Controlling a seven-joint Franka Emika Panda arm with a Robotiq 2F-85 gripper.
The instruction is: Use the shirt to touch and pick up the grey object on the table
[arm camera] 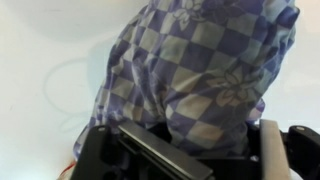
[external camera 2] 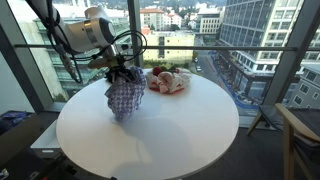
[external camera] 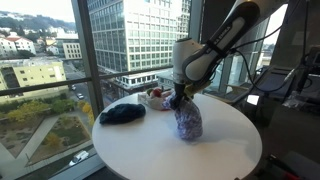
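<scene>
Wrist view: tool clamped on shirt hanging below it; best to grip firmly and lower the cloth gently onto the counter.

White arm, dark joints; black gripper; looping black cables, probably at wrist.

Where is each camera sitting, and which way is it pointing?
An exterior view: beside the table, facing the windows; shows the arm and its tool gripping the shirt.
An exterior view: above another table edge, facing other windows; shows arm and tool.
Wrist view: on the wrist, looking down at the shirt; only the tool's fingers show.
Shared: both exterior views show shirt, table and pink bundle.
</scene>
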